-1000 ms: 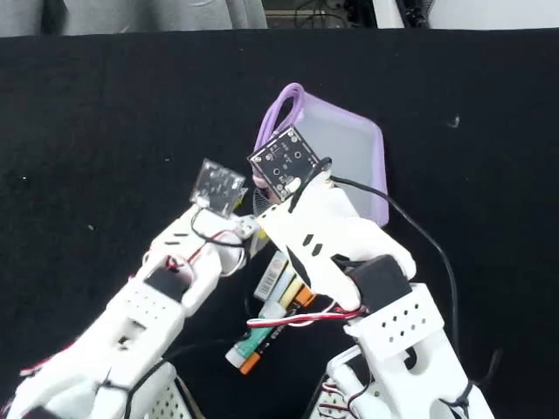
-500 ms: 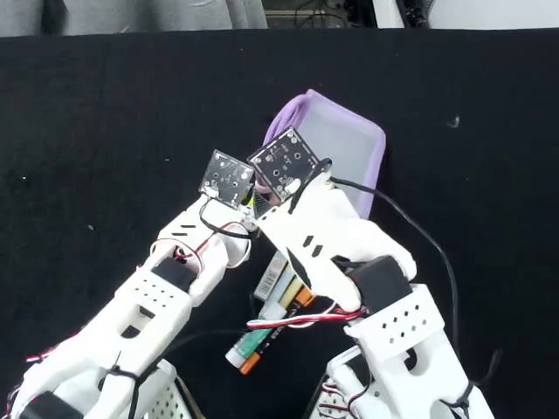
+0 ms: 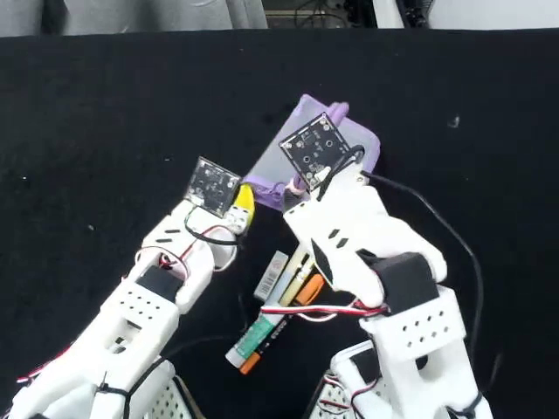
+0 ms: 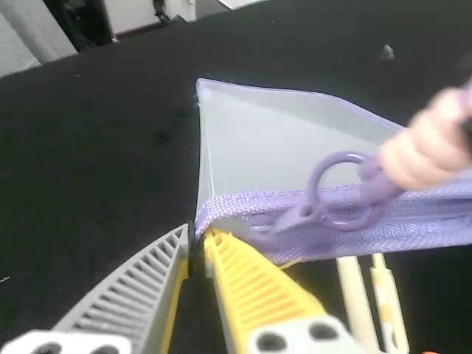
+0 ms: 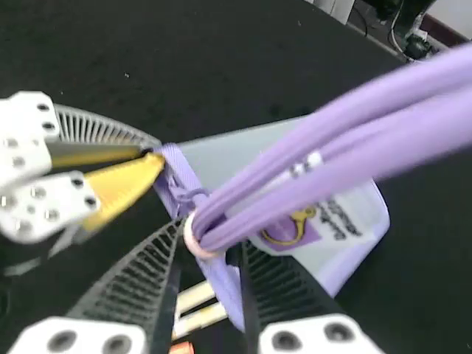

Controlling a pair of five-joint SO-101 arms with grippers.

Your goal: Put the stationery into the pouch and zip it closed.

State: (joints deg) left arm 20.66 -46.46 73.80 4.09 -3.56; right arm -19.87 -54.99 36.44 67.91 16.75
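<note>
I can read no word or number from here. The pouch [image 5: 354, 195] carries a purple emblem [image 5: 304, 226] with a yellow mark and a line of lettering, too blurred for me to make out. On the surface, one stationery piece [image 3: 280, 259] bears a white label [image 3: 269, 281] with dark bars, illegible.

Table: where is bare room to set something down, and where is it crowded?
Bare table lies left of the pouch and left arm, right of the pouch and right arm, and beyond the pouch. Crowded: the centre, where left gripper, right gripper and stationery meet.
</note>
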